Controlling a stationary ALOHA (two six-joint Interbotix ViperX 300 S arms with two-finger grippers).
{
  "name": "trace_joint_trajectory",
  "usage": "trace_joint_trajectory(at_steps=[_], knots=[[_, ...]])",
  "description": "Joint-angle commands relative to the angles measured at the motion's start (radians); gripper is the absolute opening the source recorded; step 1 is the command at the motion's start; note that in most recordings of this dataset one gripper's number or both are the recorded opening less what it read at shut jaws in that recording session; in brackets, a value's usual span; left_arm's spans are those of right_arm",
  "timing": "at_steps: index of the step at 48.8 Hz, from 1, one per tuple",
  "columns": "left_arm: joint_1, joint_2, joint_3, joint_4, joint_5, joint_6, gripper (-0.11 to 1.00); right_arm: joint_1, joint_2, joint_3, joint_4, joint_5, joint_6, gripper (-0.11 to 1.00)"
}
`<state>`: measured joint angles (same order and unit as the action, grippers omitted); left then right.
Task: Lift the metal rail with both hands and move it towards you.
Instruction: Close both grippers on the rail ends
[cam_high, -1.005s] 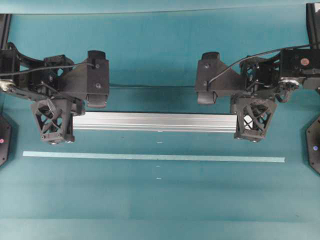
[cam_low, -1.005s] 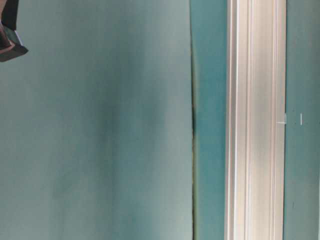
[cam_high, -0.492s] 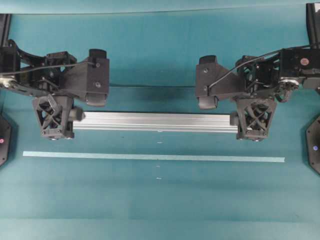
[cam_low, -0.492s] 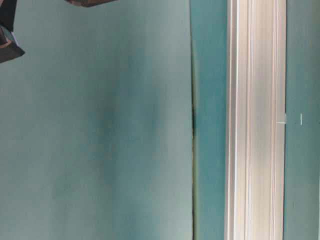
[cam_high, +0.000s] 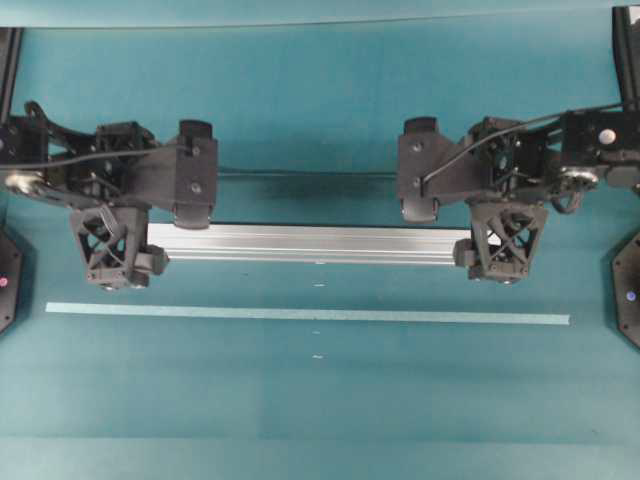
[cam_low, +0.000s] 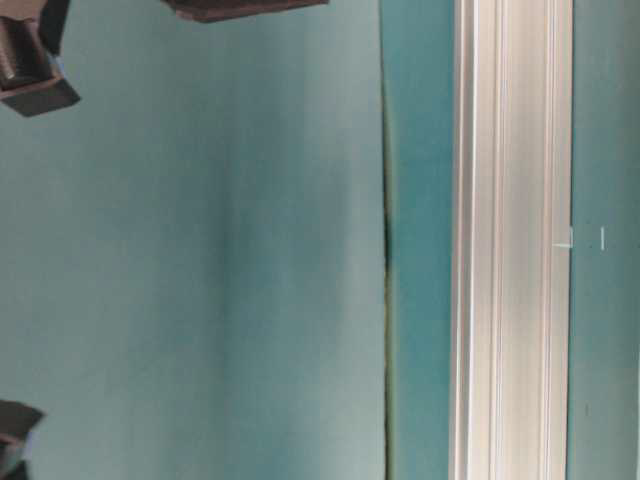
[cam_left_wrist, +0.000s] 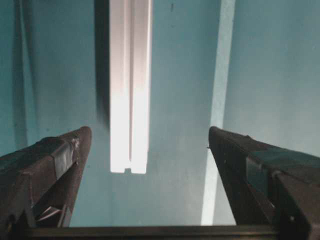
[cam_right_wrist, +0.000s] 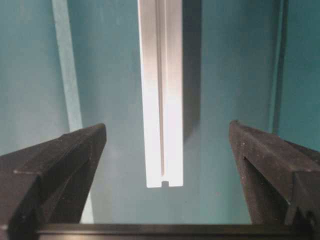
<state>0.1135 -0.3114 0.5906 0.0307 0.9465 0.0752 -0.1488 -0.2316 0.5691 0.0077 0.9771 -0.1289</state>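
Rail (cam_high: 310, 244) flat on mat; both pincers (cam_left_wrist: 150, 150) (cam_right_wrist: 167, 155) spread wide, clear of rail ends.

Overhead looks straight down; table-level sits close, turned sideways; wrist views face the metal rail (cam_high: 310, 244) ends.
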Motion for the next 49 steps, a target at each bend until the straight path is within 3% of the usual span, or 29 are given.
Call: trace_joint_trajectory(at_steps=[1,15,32,49], knots=[[0.011,0.009,0.014,0.003,-0.032,0.000,0.99,0.000,0.008,0.014,-0.002,-0.041,0.002,1.00],[0.061,0.080,0.054,0.003,-0.158,0.009,0.99,-0.015,0.025,0.104,0.000,-0.190,0.000,1.00],[0.064,0.175,0.120,0.003,-0.314,0.015,0.99,-0.020,0.080,0.164,0.006,-0.288,-0.005,1.00],[0.069,0.239,0.130,0.003,-0.387,0.021,0.99,-0.021,0.150,0.224,0.012,-0.419,-0.005,1.00]])
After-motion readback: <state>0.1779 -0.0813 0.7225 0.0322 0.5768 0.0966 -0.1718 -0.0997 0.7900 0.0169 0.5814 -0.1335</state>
